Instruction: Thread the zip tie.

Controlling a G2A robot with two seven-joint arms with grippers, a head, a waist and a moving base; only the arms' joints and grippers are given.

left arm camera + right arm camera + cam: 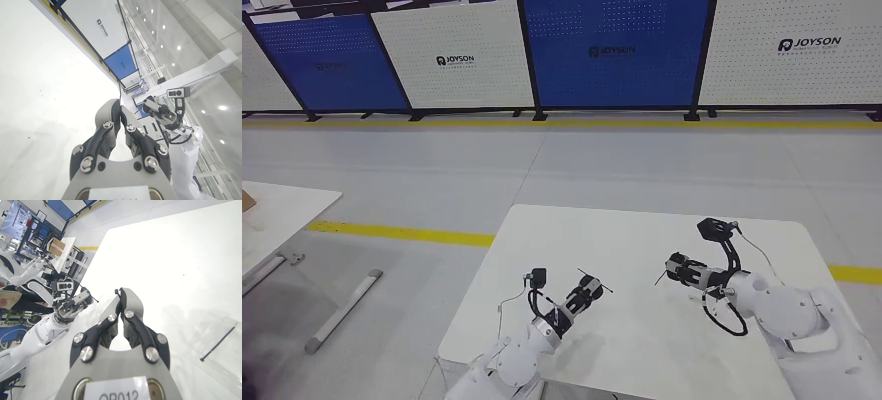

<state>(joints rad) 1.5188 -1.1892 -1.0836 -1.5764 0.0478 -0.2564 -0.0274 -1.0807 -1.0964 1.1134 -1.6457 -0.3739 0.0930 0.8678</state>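
left wrist view: left gripper was clenched on a thin black zip tie, strap poking past the tips at frame centre. right wrist view: right gripper was clenched on a small black piece, likely a tie head. top view: the two sat apart, mid-frame.
risk: narrow strap, tiny slot; slight misalignment could make the tip miss or buckle, and the short grip could slip.
white counter was glossy. spare tie lay in a clear bag, lower right. blue and white panels stood behind.
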